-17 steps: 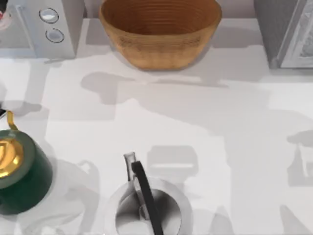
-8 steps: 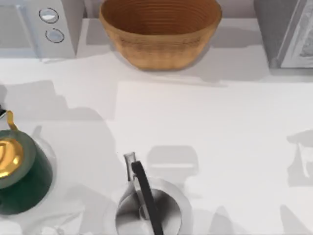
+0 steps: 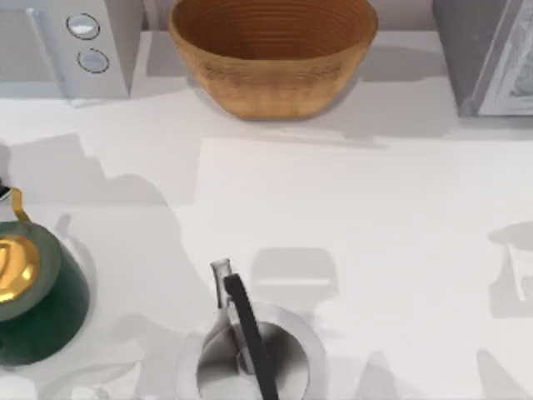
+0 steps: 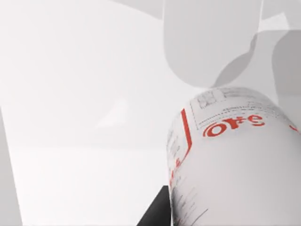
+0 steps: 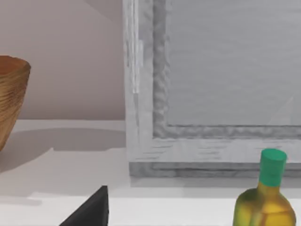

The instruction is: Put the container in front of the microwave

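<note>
The container (image 4: 235, 160), a white can with a red label, looms close in the left wrist view above the white table. My left gripper (image 4: 221, 214) is shut on it, and one dark finger (image 4: 157, 213) lies against its side. The microwave (image 3: 62, 46), pale grey-white with two round silver dials, stands at the table's back left. A dark part of my right gripper (image 5: 91, 212) shows in the right wrist view, facing the darker grey appliance.
A big woven basket (image 3: 273, 54) stands at the back middle, and the darker grey appliance (image 3: 491, 54) at the back right. A green kettle (image 3: 33, 292) with a gold lid is front left, a silver pot (image 3: 250, 354) front middle. A green-capped bottle (image 5: 265, 200) stands before the appliance.
A red bit of the can at the top view's upper left edge a second ago has gone out of that view. The arm's shadow has slid left across the table.
</note>
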You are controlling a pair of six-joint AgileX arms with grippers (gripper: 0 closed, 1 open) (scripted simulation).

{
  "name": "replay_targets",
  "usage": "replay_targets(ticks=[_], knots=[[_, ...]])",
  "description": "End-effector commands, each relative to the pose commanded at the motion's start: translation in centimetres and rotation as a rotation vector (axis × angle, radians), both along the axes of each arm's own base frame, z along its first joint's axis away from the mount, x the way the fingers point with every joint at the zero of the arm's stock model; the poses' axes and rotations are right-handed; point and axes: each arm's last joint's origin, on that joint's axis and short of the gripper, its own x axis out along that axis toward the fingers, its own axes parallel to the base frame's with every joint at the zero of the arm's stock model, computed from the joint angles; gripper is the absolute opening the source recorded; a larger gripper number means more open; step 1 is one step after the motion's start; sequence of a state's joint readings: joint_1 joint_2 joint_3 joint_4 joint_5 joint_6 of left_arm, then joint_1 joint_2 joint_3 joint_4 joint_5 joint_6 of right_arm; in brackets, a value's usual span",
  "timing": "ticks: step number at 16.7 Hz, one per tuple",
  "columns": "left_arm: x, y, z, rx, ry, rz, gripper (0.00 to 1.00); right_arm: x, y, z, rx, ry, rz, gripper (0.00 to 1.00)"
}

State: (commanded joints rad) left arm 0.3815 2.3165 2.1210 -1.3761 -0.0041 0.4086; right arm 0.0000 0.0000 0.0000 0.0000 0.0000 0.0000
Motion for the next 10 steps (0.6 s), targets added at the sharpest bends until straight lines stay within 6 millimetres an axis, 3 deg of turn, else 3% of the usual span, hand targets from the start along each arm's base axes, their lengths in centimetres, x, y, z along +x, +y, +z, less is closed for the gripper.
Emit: replay_targets(ticks=[4, 10], knots=[[-1.2, 0.9, -0.1, -0.014, 0.013, 0.027, 0.00, 0.0, 0.0, 0.0, 0.000, 0.000, 0.000, 1.00], [0.1, -0.2, -0.8, -0.002, -0.003, -0.004, 0.00, 0.0, 0.0, 0.0, 0.000, 0.000, 0.000, 1.00]])
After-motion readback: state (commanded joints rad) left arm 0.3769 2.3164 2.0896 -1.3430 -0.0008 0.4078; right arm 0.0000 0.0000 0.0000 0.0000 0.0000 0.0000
